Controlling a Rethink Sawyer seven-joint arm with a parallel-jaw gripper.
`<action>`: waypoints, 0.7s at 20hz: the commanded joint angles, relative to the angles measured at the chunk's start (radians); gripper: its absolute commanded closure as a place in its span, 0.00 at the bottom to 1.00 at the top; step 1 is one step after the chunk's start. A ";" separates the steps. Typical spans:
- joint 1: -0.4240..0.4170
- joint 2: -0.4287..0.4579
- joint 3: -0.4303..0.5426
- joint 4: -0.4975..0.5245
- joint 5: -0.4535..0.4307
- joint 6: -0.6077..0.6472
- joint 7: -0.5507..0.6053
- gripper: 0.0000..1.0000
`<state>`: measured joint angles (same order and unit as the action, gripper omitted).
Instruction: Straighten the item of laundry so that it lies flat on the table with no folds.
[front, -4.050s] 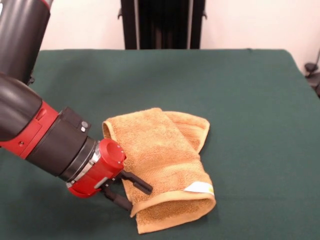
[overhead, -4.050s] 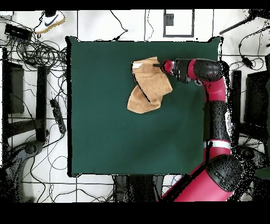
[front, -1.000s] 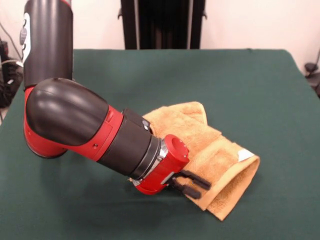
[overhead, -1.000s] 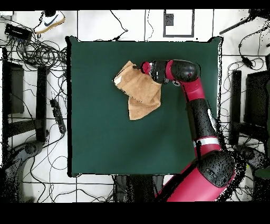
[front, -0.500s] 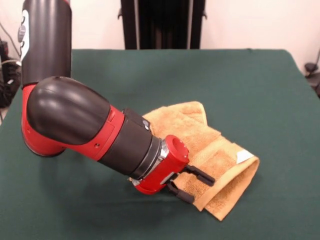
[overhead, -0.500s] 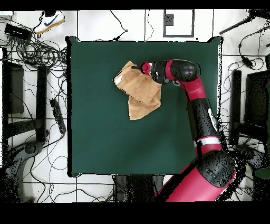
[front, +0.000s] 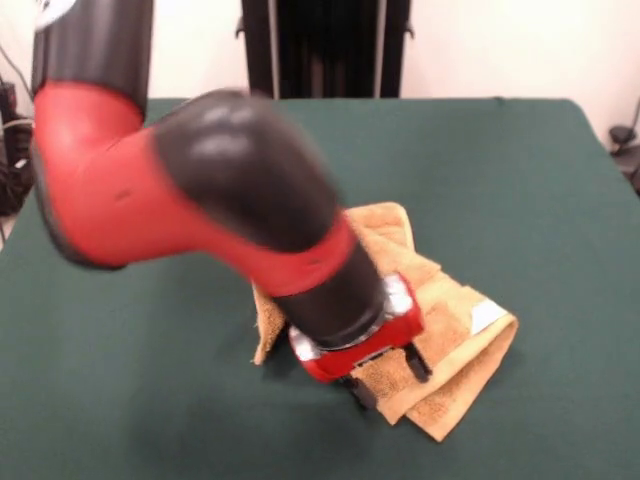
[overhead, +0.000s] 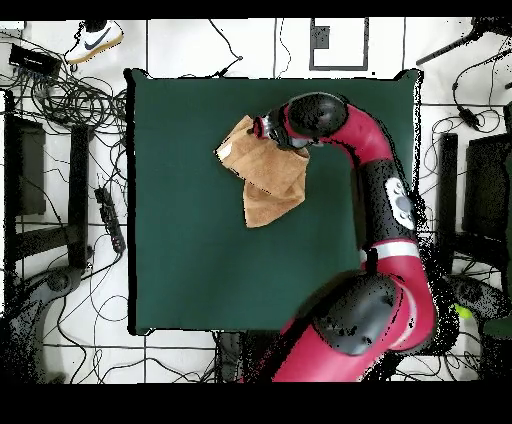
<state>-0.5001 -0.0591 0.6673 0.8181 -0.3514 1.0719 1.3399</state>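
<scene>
The orange-tan towel (front: 450, 320) lies folded and bunched on the green table (front: 520, 180), right of centre and near the front edge, with its white label (front: 487, 315) on top at the right. My gripper (front: 389, 379) points down at the towel's near edge. Its two black fingers stand apart, one on the towel and one at its edge. My arm hides the towel's left part. In the overhead view the towel (overhead: 265, 185) is folded, its label (overhead: 226, 150) at the upper left, and the gripper (overhead: 262, 128) is over its top edge on the table (overhead: 200, 260).
A black stand (front: 325, 48) rises behind the table's far edge. In the overhead view, cables (overhead: 70, 100) and a shoe (overhead: 98, 38) lie on the floor beside the table. My arm arches over the table's right half (overhead: 385, 190).
Four seconds ago the towel lay further left in the front view; it was dragged right. In the last second the fingers spread, and the arm swung low across the towel, which stayed put.
</scene>
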 joint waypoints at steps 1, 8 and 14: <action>0.351 -0.097 -0.562 -0.295 -0.430 0.170 0.689 0.00; 0.479 -0.045 -0.674 -0.456 -0.636 0.339 0.690 0.00; 0.512 -0.010 -0.684 -0.501 -0.723 0.346 0.685 0.00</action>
<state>-0.0040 -0.1322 0.1022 0.4186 -0.9480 1.3143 1.7599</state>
